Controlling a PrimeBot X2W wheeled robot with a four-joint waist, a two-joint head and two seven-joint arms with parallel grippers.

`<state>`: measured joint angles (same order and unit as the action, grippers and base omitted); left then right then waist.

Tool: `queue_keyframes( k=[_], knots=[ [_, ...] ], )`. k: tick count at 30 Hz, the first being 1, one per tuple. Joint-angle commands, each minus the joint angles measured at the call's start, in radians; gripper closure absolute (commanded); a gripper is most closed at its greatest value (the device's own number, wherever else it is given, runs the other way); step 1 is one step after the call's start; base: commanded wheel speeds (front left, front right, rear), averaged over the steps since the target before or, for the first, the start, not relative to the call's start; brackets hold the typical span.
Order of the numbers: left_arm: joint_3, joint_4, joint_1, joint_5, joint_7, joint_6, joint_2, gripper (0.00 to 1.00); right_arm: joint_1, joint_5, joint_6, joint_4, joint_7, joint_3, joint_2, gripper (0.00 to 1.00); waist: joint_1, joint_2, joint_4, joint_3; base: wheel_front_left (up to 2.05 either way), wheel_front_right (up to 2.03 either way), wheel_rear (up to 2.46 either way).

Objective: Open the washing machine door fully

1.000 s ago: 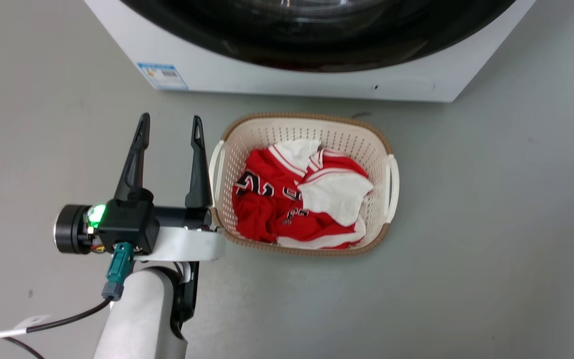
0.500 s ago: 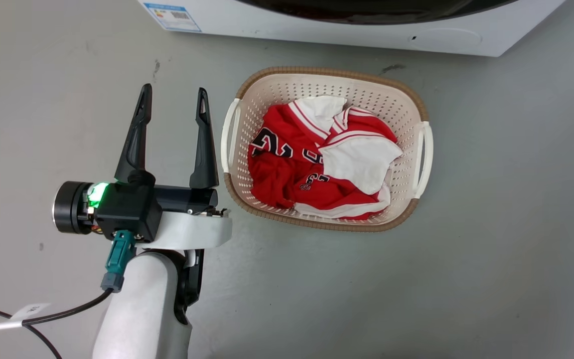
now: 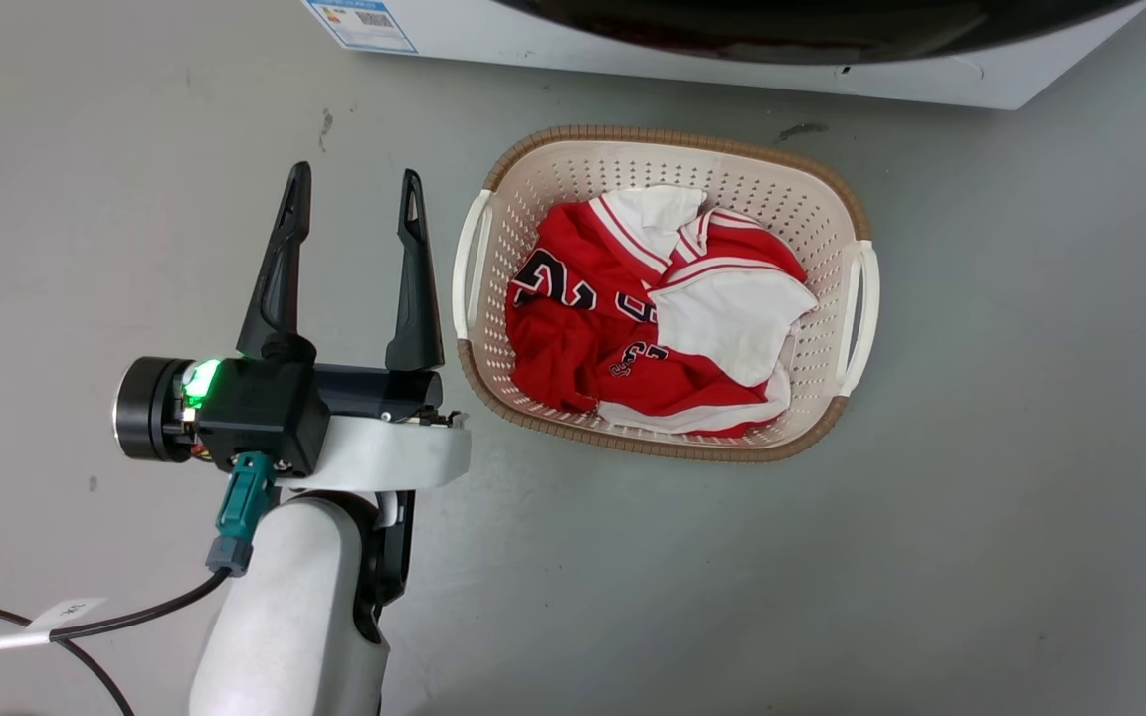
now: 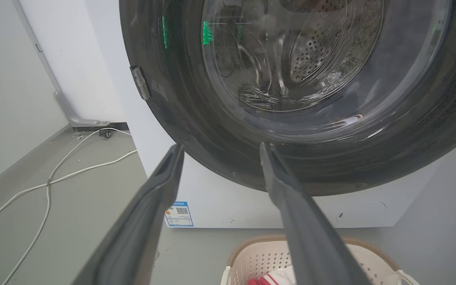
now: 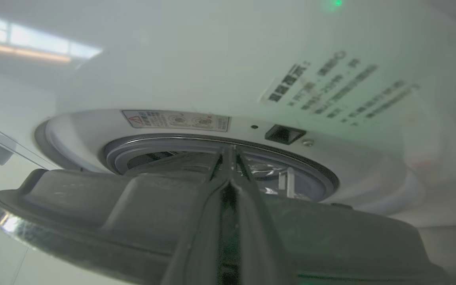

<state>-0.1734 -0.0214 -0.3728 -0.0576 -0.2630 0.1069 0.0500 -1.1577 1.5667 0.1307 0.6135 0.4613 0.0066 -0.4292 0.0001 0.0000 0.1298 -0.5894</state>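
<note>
Glass point(image 4: 291, 59) bulges at the middle of the door point(image 4: 164, 103), a black ring that looms in the left wrist view above and just beyond the left gripper point(image 4: 221, 145). That gripper's fingers are spread wide with nothing between them, their tips level with the door's lower rim but not touching it. Below the door the washer point(image 4: 232, 206) shows its white front with a blue label point(image 4: 178, 213), and a basket point(image 4: 259, 253) sits on the floor near it.

From the head, the left gripper point(image 3: 355, 174) hangs over the grey floor point(image 3: 981, 497) just beside the basket point(image 3: 672, 139), which holds a red and white jersey point(image 3: 573, 338). The door point(image 3: 832, 30) and washer point(image 3: 633, 55) lie along the top edge, apart from the fingers.

In the right wrist view the right gripper point(image 5: 228, 148) has its fingertips pressed together. Its fingers lie across the dark rim of the door point(image 5: 93, 213), which stands away from the washer point(image 5: 212, 59), leaving the grey seal point(image 5: 119, 158) and drum mouth in sight beyond. I cannot tell whether the fingers pinch the rim or only rest on it
</note>
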Motion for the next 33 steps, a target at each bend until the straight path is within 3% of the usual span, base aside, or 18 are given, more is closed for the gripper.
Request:
queue_keyframes(
  k=[1,18,33],
  knots=[
    [0.001,0.002,0.000,-0.005,-0.003,0.007,0.001,0.00,0.034,0.008,0.000,-0.019,0.027,0.021,0.035,1.00,-0.0001,0.0000,-0.005,0.012,0.00,0.00,0.00],
    [0.021,0.026,0.086,-0.009,-0.003,0.004,0.000,0.00,0.400,0.026,0.001,-0.263,0.154,0.091,0.041,1.00,-0.0001,0.0000,-0.056,0.158,0.00,0.00,0.00],
    [0.042,0.041,0.167,0.009,-0.003,-0.014,0.001,0.00,0.672,0.070,0.001,-0.446,0.221,0.194,0.127,1.00,-0.0001,0.0000,-0.071,0.272,0.00,0.00,0.00]
  ],
)
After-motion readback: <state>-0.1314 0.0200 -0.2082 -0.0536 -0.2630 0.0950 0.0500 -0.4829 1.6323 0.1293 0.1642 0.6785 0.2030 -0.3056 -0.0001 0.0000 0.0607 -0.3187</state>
